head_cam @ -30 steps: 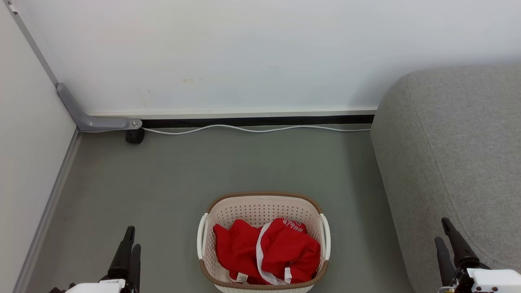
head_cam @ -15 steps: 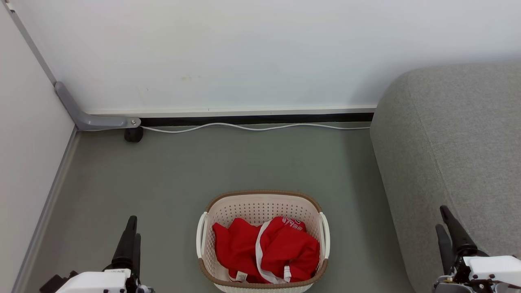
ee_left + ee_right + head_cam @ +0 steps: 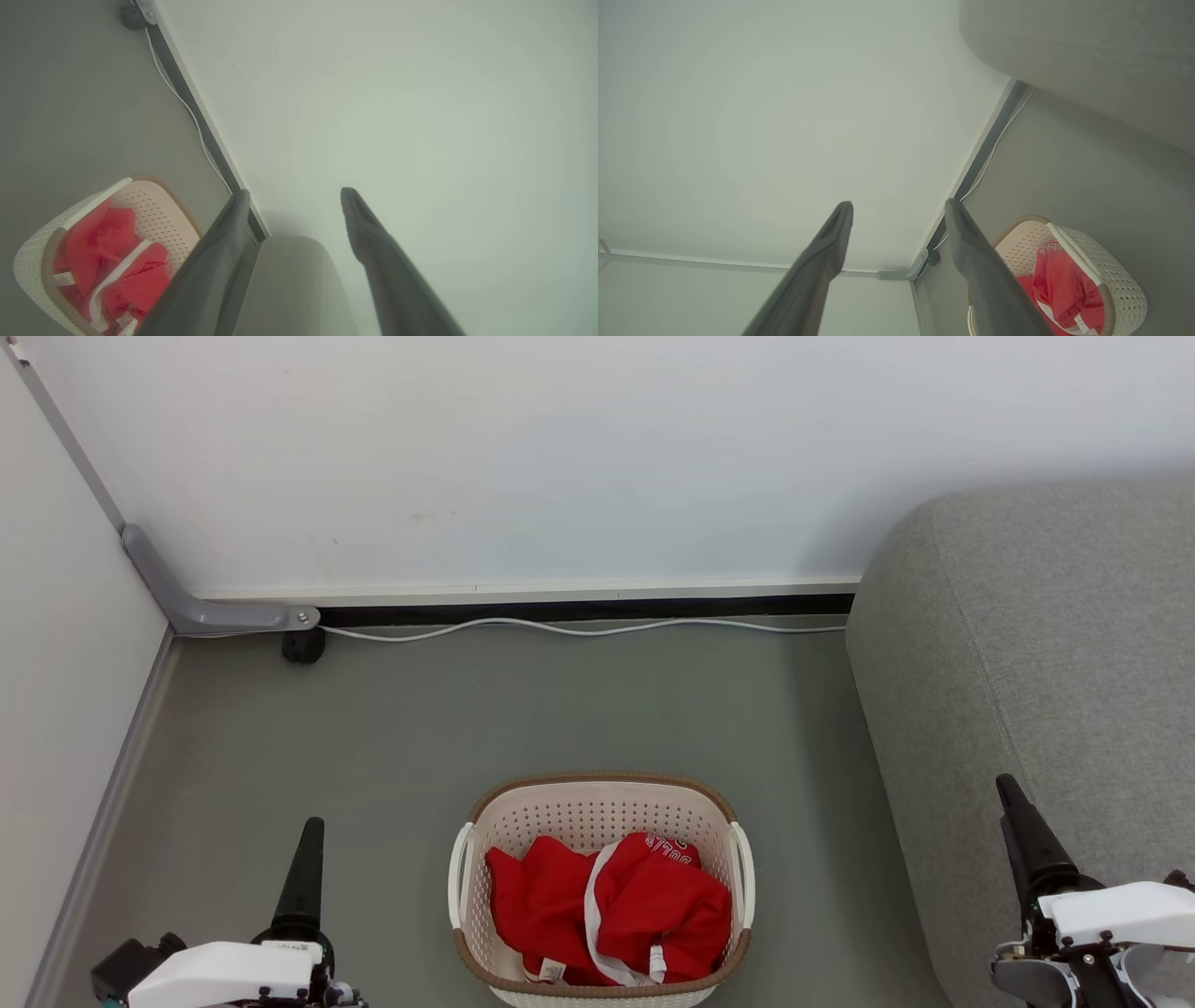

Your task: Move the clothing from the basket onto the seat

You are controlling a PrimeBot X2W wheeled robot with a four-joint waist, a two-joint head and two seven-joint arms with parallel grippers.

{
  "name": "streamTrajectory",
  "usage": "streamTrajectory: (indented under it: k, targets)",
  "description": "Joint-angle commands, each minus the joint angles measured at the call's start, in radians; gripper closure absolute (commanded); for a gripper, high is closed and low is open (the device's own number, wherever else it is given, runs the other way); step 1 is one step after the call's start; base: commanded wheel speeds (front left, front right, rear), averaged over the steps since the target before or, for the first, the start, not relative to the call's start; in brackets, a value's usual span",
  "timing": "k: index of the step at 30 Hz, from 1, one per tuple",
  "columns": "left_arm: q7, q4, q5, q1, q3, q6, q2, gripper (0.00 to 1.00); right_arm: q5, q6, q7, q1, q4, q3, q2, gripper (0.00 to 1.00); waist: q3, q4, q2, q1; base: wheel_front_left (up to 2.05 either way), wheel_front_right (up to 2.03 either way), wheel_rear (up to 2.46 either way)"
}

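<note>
The cream basket [image 3: 597, 782] stands on the grey floor at the bottom middle of the head view. The red clothing [image 3: 607, 915] with white trim lies crumpled inside it. The grey seat [image 3: 1055, 644] fills the right side. My left gripper [image 3: 313, 826] hovers left of the basket, and my right gripper [image 3: 1006, 786] is in front of the seat's side. Both are apart from the basket. In the left wrist view the left gripper [image 3: 294, 191] is open and empty, with the basket [image 3: 28, 261] and clothing [image 3: 98, 233] at lower left. The right gripper [image 3: 899, 203] is open too, with clothing [image 3: 1064, 284] at lower right.
A white cable [image 3: 579, 630] runs along the foot of the back wall. A grey bracket with a black caster [image 3: 303, 644] sits in the left corner, where a side panel [image 3: 56, 663] closes the space. Bare floor [image 3: 560, 709] lies between basket and wall.
Both grippers have moved up the head view, away from its bottom edge, and more of their white wrists shows. Basket and clothing have not moved.
</note>
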Motion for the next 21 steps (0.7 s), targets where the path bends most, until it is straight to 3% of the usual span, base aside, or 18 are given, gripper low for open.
streamTrajectory:
  k: [1,21]
  targets:
    - [-0.010,-0.026,0.029,-0.062,0.005,0.005,0.013,0.00,-0.029,0.004,-0.018,-0.053,-0.019,0.015,-0.028,0.00,0.000,0.000,0.0000,-0.0001,0.00,0.00,0.00]
    - [-0.069,-0.024,0.337,-0.092,-0.062,0.077,0.018,0.00,-0.312,0.005,-0.077,-0.113,0.016,0.110,-0.088,0.00,0.005,-0.002,0.0000,-0.0001,0.00,0.00,0.00]
